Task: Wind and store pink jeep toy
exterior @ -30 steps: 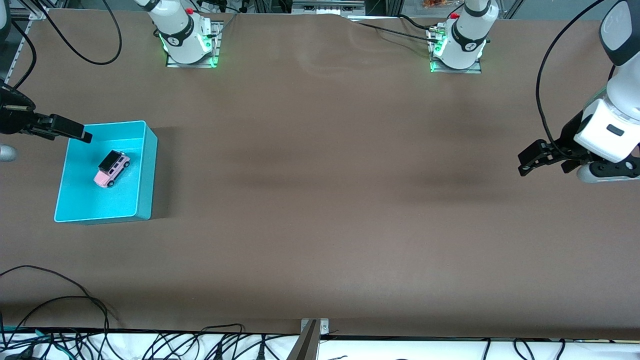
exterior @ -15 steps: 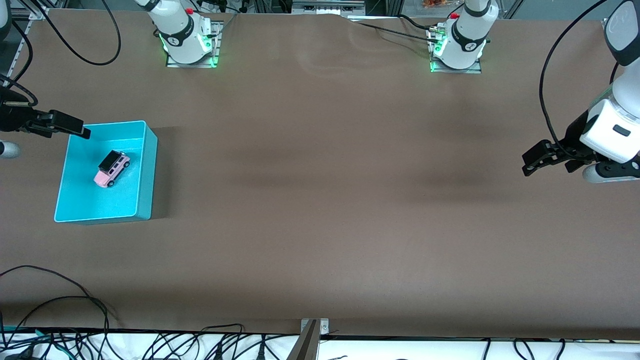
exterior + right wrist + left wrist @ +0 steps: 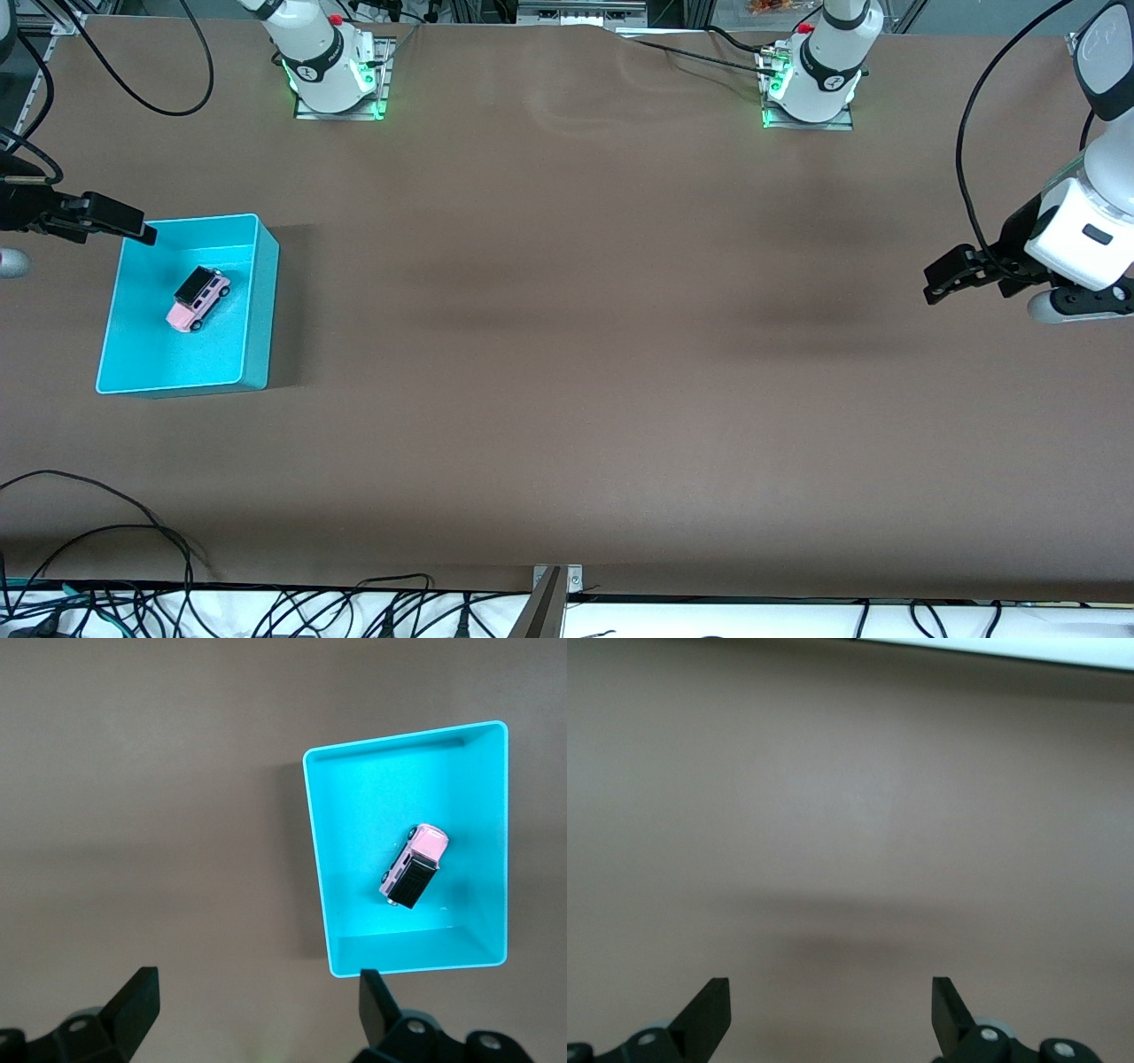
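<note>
The pink jeep toy [image 3: 198, 299] with its black roof lies inside the turquoise bin [image 3: 266, 266], near the bin's middle. In the right wrist view the jeep [image 3: 414, 865] lies in the bin [image 3: 315, 859] too. My right gripper [image 3: 142, 232] is open and empty, up in the air by the bin's corner at the right arm's end of the table; its view [image 3: 257, 992] shows bare table between the fingertips. My left gripper [image 3: 932, 288] is open and empty over bare table at the left arm's end, and its own view [image 3: 831, 1001] shows table and a bright strip beyond its edge.
The brown table [image 3: 567, 354] stretches bare between the bin and the left arm. Cables [image 3: 266, 611] run along the table's edge nearest the front camera. The arm bases [image 3: 332, 75] stand along the edge farthest from it.
My right gripper has barely moved and is still by the bin's corner. My left gripper has shifted slightly. The jeep has stayed in the bin.
</note>
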